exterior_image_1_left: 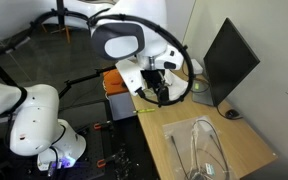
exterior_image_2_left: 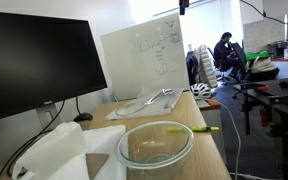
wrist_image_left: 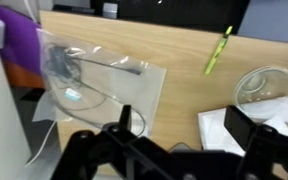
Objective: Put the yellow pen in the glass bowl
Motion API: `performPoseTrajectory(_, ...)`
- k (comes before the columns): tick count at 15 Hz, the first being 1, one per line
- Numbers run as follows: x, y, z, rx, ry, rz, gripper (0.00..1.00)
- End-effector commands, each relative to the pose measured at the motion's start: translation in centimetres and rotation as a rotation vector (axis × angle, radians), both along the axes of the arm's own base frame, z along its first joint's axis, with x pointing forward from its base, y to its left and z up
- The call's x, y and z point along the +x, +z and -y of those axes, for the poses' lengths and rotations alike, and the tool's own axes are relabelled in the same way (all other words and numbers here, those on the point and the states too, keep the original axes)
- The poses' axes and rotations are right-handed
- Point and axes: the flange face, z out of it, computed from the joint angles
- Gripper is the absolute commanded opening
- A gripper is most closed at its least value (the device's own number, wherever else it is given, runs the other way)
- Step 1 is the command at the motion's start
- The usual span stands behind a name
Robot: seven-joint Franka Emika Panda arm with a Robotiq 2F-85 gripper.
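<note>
The yellow pen [wrist_image_left: 218,50] is a thin yellow-green stick lying flat on the wooden table [wrist_image_left: 184,70]; it also shows in an exterior view [exterior_image_2_left: 206,129]. The glass bowl [wrist_image_left: 264,85] stands to its right in the wrist view, beside a white tissue [wrist_image_left: 222,126]. In an exterior view the bowl [exterior_image_2_left: 154,146] is in the foreground and the pen lies just beyond its right side. My gripper [wrist_image_left: 184,125] is open and empty, held high above the table, with the pen ahead of it. It shows in an exterior view [exterior_image_1_left: 160,88] above the table's far end.
A clear plastic bag with cables [wrist_image_left: 99,80] lies on the table, also seen in both exterior views [exterior_image_1_left: 206,145] [exterior_image_2_left: 149,102]. A black monitor [exterior_image_2_left: 34,65] and a whiteboard [exterior_image_2_left: 149,55] stand along one side. An orange box [exterior_image_1_left: 117,82] sits past the table's end.
</note>
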Motion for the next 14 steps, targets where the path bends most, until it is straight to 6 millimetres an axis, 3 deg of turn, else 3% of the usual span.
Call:
performPoseTrajectory(1,0.8,-4.5,-3.2,0.176,-0.050,-0.079,1.00)
performPoseTrajectory(5,1.7,-13.0,-6.7,0.212,-0.083,-0.228,1.00)
performPoseTrajectory(9,2.6,-21.0,-8.2,0.154,-0.097,-0.315,1.00)
performPoseTrajectory(14,4.2,-27.4,-10.1,0.104,-0.082,-0.348,1.00)
